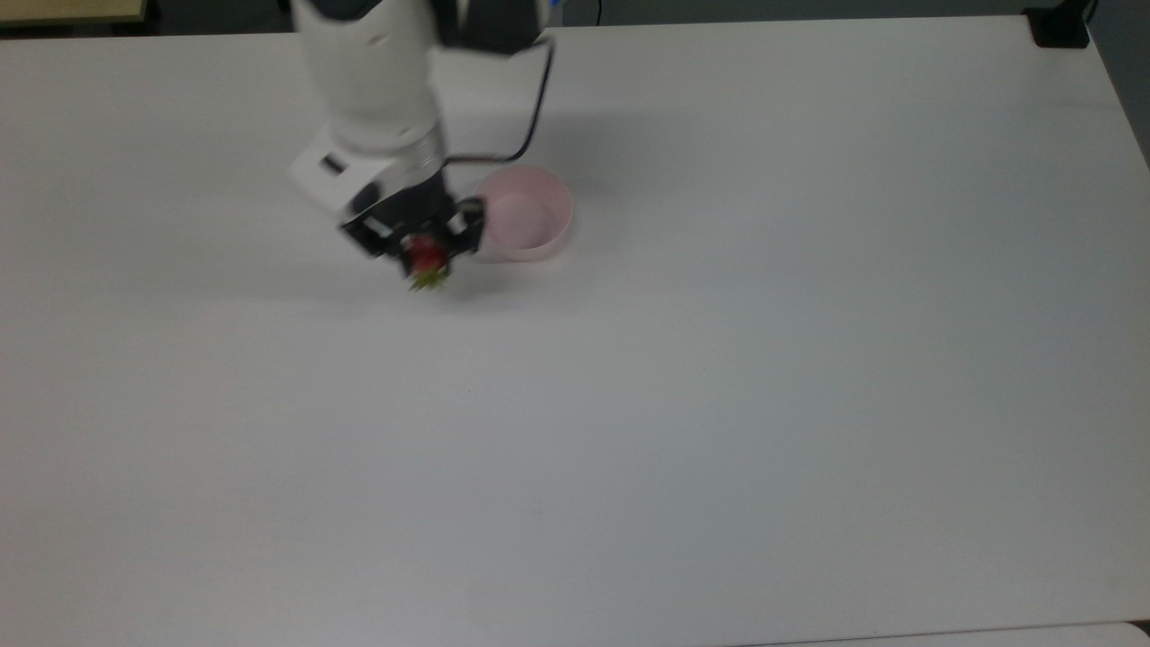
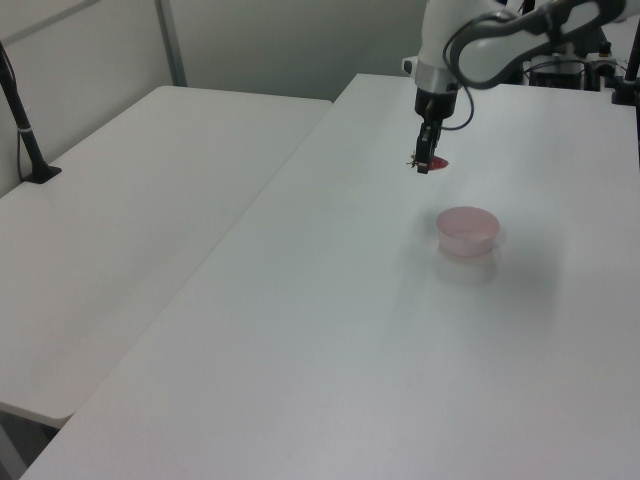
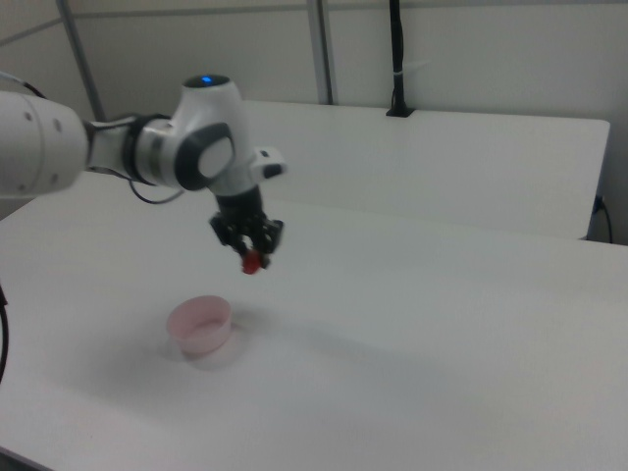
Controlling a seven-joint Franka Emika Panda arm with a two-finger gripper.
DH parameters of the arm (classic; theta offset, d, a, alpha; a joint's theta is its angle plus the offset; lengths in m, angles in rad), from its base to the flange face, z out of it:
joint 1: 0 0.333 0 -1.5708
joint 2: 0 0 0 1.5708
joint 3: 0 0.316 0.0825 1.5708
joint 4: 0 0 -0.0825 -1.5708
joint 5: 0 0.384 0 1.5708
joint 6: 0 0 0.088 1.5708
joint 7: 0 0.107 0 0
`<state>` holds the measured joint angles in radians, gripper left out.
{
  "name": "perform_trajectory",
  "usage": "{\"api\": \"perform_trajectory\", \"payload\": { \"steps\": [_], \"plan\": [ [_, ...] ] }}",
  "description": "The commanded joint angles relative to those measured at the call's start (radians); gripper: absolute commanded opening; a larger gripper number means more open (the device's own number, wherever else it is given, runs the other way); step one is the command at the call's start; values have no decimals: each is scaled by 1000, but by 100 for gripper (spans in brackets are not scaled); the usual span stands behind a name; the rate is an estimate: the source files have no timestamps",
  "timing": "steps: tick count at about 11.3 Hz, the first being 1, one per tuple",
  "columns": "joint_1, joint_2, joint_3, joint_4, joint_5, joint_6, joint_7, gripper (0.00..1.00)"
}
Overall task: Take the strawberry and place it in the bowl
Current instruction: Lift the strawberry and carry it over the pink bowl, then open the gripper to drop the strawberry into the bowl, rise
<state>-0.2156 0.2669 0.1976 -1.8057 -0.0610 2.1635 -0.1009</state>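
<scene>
The red strawberry [image 1: 426,257] with green leaves [image 1: 430,281] hangs in the air, my gripper [image 1: 422,253] shut on it. In the top view it sits just left of the pale pink bowl [image 1: 530,212], which rests on the white table [image 1: 683,377]. In the left view the gripper [image 2: 424,163] and strawberry [image 2: 438,161] are well above the table, beyond the bowl [image 2: 467,231]. In the right view the strawberry [image 3: 253,261] hangs from the gripper [image 3: 252,257] above and right of the bowl [image 3: 199,325].
A second white table [image 2: 130,200] stands on the left view's left with a black post [image 2: 22,120] on it. A black clamp [image 1: 1058,27] sits at the table's far right corner in the top view. The arm's cable [image 1: 530,108] loops near the bowl.
</scene>
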Motion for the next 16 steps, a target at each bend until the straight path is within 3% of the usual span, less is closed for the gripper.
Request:
{"api": "perform_trajectory", "payload": {
  "steps": [1,5,8,9,10,11,14,16],
  "plan": [
    [56,-60,62,-64,-32,-67,151,16],
    [88,-61,65,-141,-126,-129,176,17],
    [88,-75,69,-150,-129,-232,129,18],
    [87,-75,69,-152,-129,-238,122,28],
    [87,-72,69,-147,-126,-232,133,93],
    [87,-69,69,-146,-126,-232,136,100],
    [81,-84,71,-129,-117,-251,138,100],
    [73,-129,71,-33,-109,-351,179,100]
  ]
}}
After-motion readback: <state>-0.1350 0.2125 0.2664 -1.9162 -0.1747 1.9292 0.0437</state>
